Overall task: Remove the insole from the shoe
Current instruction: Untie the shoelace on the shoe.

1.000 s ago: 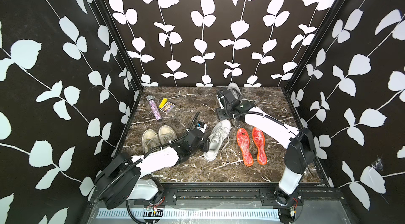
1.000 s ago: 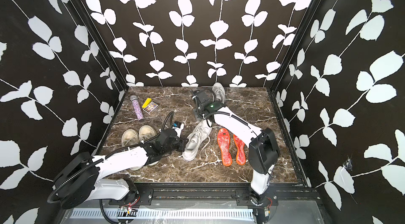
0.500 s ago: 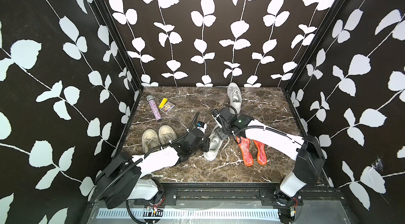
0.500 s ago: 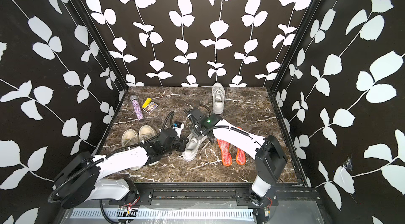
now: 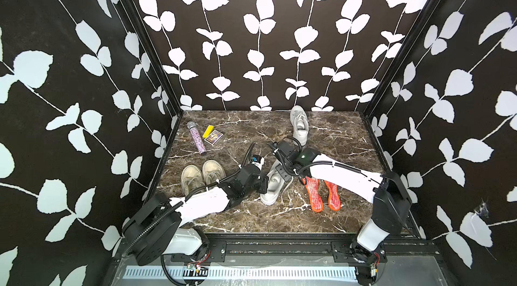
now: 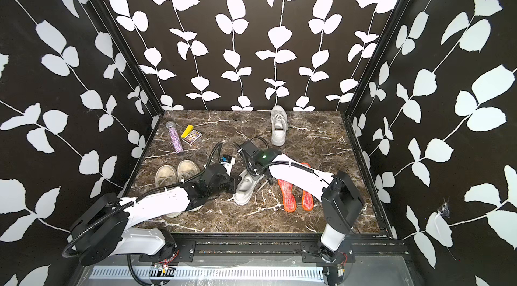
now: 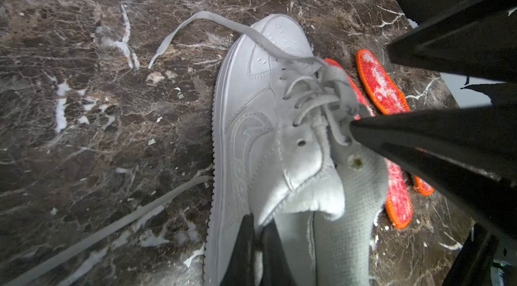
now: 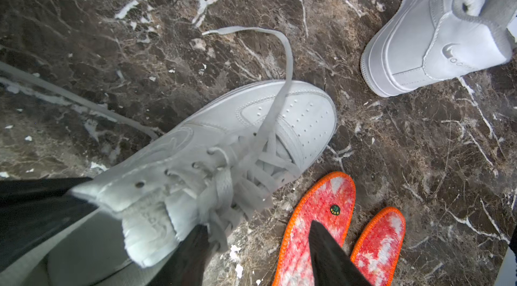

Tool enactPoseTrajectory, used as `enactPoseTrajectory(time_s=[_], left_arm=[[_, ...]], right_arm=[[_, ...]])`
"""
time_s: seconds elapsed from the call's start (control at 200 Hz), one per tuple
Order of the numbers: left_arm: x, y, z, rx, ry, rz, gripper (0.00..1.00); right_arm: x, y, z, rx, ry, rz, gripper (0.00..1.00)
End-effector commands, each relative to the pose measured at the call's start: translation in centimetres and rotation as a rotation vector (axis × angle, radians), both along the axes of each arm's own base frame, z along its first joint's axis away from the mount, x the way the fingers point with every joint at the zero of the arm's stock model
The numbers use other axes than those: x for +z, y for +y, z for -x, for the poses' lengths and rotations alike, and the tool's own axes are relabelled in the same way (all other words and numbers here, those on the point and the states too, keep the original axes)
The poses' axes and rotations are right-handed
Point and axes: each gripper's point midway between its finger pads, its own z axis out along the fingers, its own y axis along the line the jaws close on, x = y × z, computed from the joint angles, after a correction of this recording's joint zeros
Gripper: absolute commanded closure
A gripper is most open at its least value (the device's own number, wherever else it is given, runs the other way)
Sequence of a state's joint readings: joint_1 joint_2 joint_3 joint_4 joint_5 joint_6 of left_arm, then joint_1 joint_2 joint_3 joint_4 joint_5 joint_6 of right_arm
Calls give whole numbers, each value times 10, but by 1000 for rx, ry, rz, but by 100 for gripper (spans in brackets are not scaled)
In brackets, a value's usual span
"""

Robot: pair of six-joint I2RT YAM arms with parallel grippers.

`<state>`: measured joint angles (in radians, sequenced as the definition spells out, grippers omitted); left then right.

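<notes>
Sneaker (image 5: 270, 189) is being steadied by left gripper (image 7: 258, 223) pinching its collar, while right gripper (image 8: 257, 225), jaws apart, is at the laces, in front of the opening.

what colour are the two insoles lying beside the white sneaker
The insoles are red mottled with white, rimmed in orange; clearest in the right wrist view.

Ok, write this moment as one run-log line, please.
left gripper: shut on white leather sneaker, at collar | right gripper: open, at its laces | two orange-edged red insoles: beside it
</notes>
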<state>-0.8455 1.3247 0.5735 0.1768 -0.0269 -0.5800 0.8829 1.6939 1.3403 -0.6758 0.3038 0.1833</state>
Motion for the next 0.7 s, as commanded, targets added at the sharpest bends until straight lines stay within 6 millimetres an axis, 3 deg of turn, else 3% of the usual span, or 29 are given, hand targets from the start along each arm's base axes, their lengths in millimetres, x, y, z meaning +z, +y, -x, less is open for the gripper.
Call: enactPoseTrajectory(time_s=[0.0,0.125,0.375,0.605,0.695], left_arm=[[-7,2,5,-3,25,-21,100],[-7,2,6,-6,25,-20,100],[-5,2,7,-7,23,-16,100],[-3,1,7,-11,17,-9,100],[-3,2,7,-11,18,-12,100]], right_arm=[[7,6,-7,-14,-33,-11,44],[3,6,-10,-32,-38,-9,46],[7,-9,-20,-131,-122,14,62],[-7,-2,-24,-147,-99,8,63],[-4,0,-21,-152,-87,-7,62]])
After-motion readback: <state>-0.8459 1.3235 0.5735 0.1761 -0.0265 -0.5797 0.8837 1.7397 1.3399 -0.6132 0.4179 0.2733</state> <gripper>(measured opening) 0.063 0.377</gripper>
